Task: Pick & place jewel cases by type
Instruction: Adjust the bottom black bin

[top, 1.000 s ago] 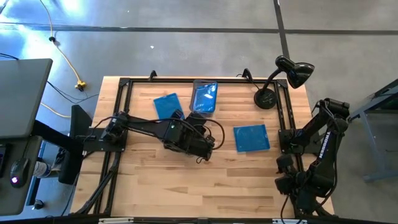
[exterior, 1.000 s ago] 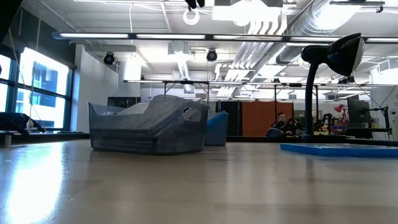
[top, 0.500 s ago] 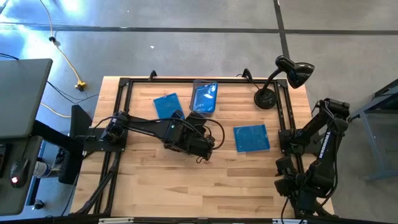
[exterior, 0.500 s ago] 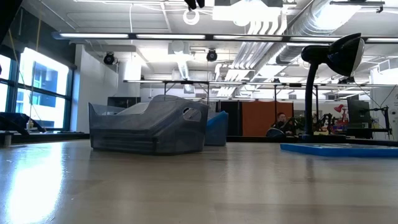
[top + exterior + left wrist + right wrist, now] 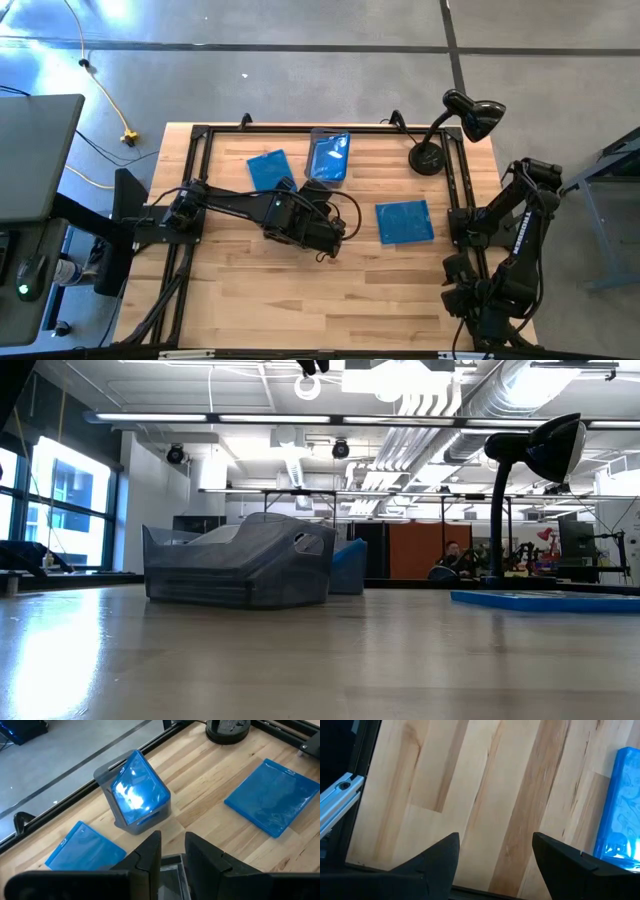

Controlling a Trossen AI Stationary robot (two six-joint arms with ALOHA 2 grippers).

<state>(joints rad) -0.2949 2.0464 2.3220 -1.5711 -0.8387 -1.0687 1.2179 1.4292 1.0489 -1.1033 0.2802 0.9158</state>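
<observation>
So far only one blue case [image 5: 138,790] stands in the grey tub [image 5: 328,156] at the table's far edge. Two blue cases lie flat on the wood — one [image 5: 405,222] near the right arm, one [image 5: 268,169] beside the tub. The left gripper [image 5: 171,851], high at mid-table, clenches what seems a clear case [image 5: 170,875]. The right gripper [image 5: 495,851] waits released at the right edge — most sorting remains.

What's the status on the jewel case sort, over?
Left gripper mid-table, fingers nearly closed over a clear case. Right gripper open, parked at the table's right edge. Blue case lies flat, untouched. Nothing blocking.
</observation>
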